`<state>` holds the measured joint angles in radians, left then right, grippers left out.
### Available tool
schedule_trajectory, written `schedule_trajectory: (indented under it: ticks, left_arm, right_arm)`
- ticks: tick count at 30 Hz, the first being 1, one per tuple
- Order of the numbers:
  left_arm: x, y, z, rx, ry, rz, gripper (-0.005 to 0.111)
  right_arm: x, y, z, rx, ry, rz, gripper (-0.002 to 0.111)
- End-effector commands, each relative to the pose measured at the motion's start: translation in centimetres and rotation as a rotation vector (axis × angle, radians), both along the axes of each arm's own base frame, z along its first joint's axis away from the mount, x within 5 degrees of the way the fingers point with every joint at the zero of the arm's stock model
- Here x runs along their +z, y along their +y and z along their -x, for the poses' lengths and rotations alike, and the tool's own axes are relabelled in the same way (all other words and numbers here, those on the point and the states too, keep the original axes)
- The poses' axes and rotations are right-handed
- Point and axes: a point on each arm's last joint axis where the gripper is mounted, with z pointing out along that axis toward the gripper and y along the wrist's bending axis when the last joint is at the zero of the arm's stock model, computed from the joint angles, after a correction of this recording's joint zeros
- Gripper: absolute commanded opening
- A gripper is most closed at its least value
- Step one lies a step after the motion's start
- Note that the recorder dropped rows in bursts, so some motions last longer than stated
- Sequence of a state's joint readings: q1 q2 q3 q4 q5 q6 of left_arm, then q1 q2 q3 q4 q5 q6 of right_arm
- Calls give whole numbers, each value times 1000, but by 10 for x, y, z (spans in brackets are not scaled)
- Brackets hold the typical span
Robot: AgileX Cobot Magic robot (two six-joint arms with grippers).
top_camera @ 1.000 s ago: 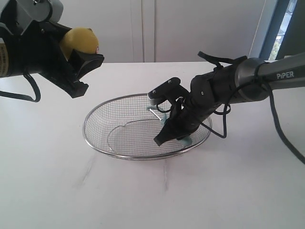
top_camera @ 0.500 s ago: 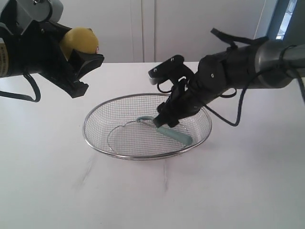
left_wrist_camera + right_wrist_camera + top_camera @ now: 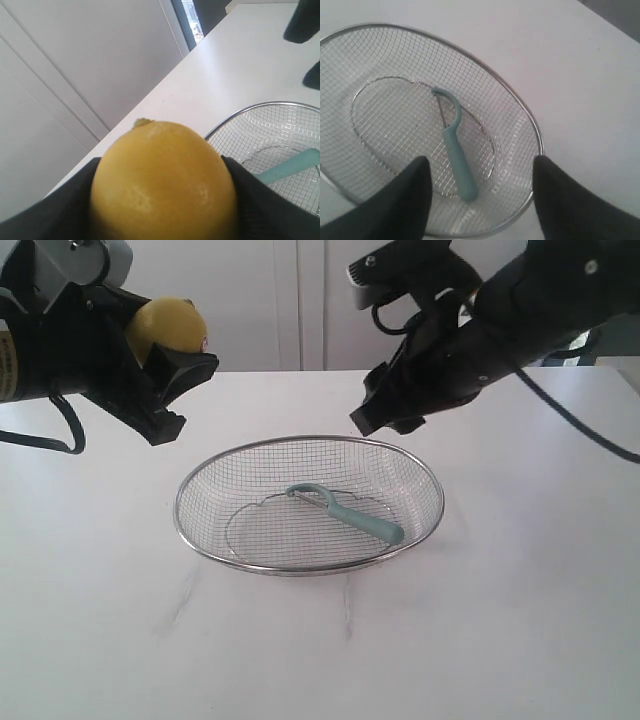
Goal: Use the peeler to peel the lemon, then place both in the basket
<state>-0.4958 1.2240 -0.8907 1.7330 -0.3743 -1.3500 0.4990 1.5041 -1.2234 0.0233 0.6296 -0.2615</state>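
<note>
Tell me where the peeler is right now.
The peeler lies loose inside the basket, right of its middle in the exterior view, with its looped head toward the centre. The open right gripper hangs above it, not touching.

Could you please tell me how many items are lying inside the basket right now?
1. The peeler lies on the mesh floor of the basket. The lemon is outside, held in the air by the left pincer. The open mesh hides nothing.
</note>
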Motion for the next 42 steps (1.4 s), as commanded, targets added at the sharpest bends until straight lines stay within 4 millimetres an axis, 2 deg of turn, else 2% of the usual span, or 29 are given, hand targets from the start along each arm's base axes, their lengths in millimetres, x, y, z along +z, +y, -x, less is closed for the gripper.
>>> schedule_trajectory:
  ticks: [1, 5, 9, 14, 20, 24, 30, 33, 35, 37, 40, 42]
  left_arm:
    - [2, -1, 4, -25, -4, 2, 0]
    - [2, -2, 5, -42, 0, 5, 0]
    - [2, -3, 6, -46, 0, 6, 0]
    - [1, -1, 4, -20, -4, 0, 0]
    - [-16, 4, -22, 194, 86, 36, 0]
    - [-32, -8, -47, 227, 144, 25, 0]
    - [-33, -32, -82, 256, 281, 211, 0]
    - [-38, -40, -97, 256, 286, 208, 0]
    - [-42, -41, -106, 279, 253, 167, 0]
    - [-44, -35, -113, 322, 161, 46, 0]
    - [-45, -9, -122, 536, -24, -233, 0]
    - [-43, 11, -123, 706, -71, -429, 0]
  right_arm:
    - [17, -13, 24, -2, 72, 29, 36]
    - [27, -22, 40, 0, 104, 46, 14]
    - [33, -27, 50, 1, 104, 47, 0]
    - [37, -30, 56, -1, 88, 39, 0]
    - [36, -31, 57, -34, 113, 18, 0]
    - [36, -31, 57, -34, 115, 19, 0]
    - [36, -31, 57, -23, 108, 26, 0]
    - [36, -31, 57, -24, 109, 25, 0]
    - [36, -31, 57, -24, 109, 25, 0]
    - [36, -31, 57, -24, 109, 25, 0]
    - [36, -31, 57, -25, 111, 25, 0]
    - [36, -31, 57, -25, 114, 27, 0]
